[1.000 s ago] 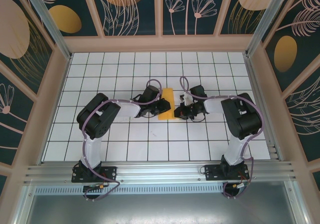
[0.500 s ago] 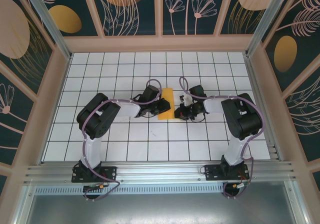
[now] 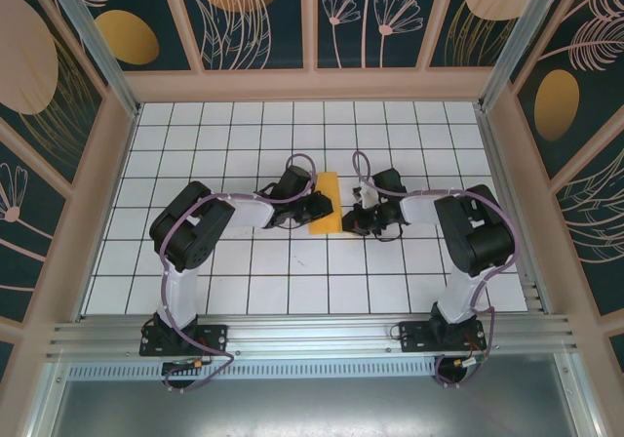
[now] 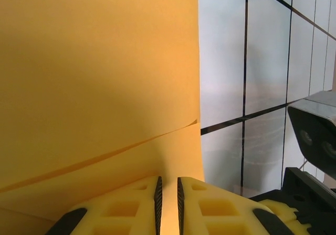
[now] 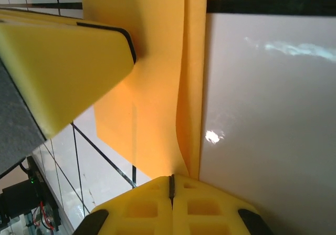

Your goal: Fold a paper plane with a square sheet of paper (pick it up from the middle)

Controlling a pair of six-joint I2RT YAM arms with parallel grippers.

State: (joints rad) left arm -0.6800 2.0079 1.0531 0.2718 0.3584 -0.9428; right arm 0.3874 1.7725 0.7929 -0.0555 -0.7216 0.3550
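Where the two arms meet over the middle of the surface (image 3: 292, 281), the sheet of paper (image 3: 325, 203) lies folded into a narrow strip between the left end effector (image 3: 308, 214) and the right end effector (image 3: 350, 219). Its long axis runs away from the arm bases toward the far wall (image 3: 312, 84); the far end is about straight across.

The left end effector (image 4: 168, 190) has its yellow fingers (image 4: 126, 209) drawn nearly together over the strip's face, close to its right long edge, paper (image 4: 100, 62) in the thin slot between them. Ahead of it, a layer edge crosses the paper on a diagonal and ends at the straight long edge, with white tiles just beyond.

The right end effector (image 5: 170, 185) is pinched closed on the right long edge – the paper (image 5: 157, 114) there stands up in a doubled lip that runs straight into the seam of the fingers.

Several rows of tiles lie beyond both end effectors up to the far wall, and more tiles stretch outward of each – the two end effectors themselves sit close, with the strip between them.
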